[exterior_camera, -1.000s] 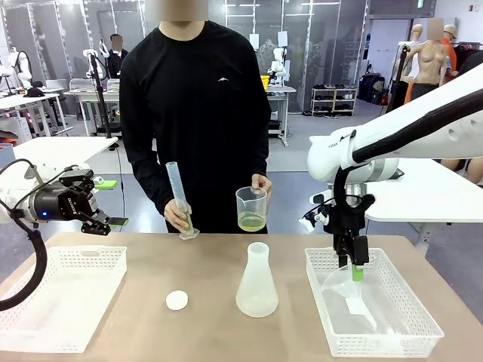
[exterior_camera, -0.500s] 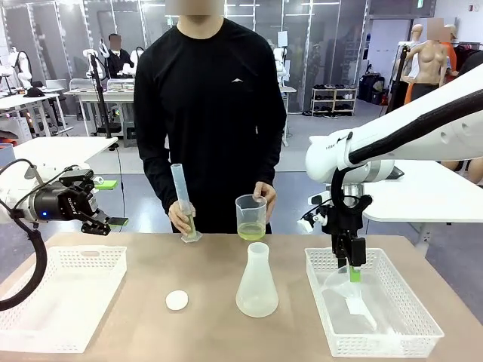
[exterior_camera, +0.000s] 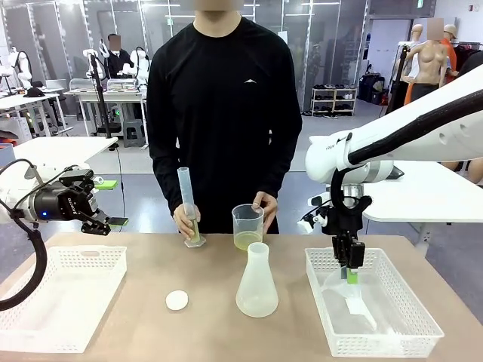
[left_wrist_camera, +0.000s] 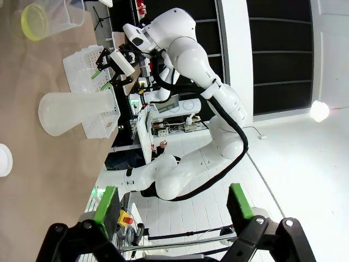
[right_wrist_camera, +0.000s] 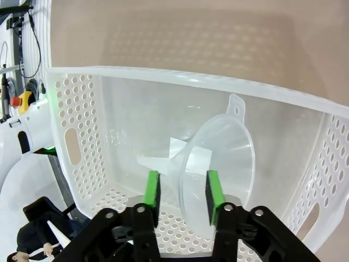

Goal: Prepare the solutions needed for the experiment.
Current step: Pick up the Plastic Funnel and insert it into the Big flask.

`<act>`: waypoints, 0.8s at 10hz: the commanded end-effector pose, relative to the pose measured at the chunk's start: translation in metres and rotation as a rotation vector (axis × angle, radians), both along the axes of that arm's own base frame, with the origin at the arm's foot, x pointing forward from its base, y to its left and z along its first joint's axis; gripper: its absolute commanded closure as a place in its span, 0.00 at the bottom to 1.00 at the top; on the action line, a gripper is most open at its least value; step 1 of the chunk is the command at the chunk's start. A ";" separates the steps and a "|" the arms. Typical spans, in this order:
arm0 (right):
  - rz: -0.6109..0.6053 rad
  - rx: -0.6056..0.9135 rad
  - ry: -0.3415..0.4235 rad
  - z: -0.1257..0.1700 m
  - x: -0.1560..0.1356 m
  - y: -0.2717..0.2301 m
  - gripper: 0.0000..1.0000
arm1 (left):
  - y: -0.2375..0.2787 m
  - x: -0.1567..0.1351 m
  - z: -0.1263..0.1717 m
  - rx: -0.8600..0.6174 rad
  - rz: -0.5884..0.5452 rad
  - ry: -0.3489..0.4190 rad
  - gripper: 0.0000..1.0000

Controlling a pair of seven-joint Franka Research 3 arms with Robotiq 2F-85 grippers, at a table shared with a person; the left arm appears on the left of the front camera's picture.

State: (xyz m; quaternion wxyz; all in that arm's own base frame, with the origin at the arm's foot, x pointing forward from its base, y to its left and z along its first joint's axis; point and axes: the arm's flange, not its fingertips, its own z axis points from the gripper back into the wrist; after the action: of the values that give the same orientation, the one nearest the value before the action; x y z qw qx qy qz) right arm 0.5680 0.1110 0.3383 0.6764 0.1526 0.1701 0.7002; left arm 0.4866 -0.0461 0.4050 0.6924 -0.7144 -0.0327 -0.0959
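The solutions are pale yellow-green liquid in a clear beaker and in a tall graduated cylinder. The person holds both on the table's far edge. The beaker is also in the left wrist view. My right gripper reaches down into the right white basket. In the right wrist view its green pads are closing on the rim of a clear funnel lying in that basket. My left gripper hangs open and empty above the table's left end.
An empty conical flask stands at the table's middle, with a small white disc to its left. A second white basket sits at the left. The person stands close behind the far edge.
The right gripper's jaws are closing on the funnel's rim. The person has shifted right and lowered the beaker and cylinder onto the table. The left arm has stayed still.
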 end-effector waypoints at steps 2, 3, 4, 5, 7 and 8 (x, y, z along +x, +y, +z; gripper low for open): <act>0.033 0.010 0.012 0.000 0.008 -0.001 0.79 | 0.000 -0.001 0.001 -0.005 -0.005 -0.001 0.00; 0.035 0.009 0.016 0.000 0.007 -0.001 1.00 | 0.000 -0.001 0.001 -0.005 -0.005 -0.001 0.00; 0.032 0.008 0.015 -0.001 0.007 -0.002 0.98 | 0.000 -0.001 0.001 -0.005 -0.005 -0.001 0.00; 0.034 0.009 0.012 -0.001 0.006 -0.002 1.00 | 0.000 -0.001 0.001 -0.005 -0.005 -0.001 0.00; -0.003 -0.009 -0.059 0.009 -0.003 0.000 1.00 | 0.000 -0.001 0.001 -0.005 -0.005 -0.001 0.00; -0.027 -0.022 -0.120 0.022 -0.012 0.001 1.00 | 0.000 -0.001 0.001 -0.005 -0.005 -0.001 0.00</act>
State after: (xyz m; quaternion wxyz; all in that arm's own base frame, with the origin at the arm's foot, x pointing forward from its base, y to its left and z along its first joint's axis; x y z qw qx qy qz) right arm 0.5703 0.1116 0.3542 0.6804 0.1392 0.1565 0.7023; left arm 0.4866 -0.0461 0.4050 0.6924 -0.7144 -0.0326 -0.0959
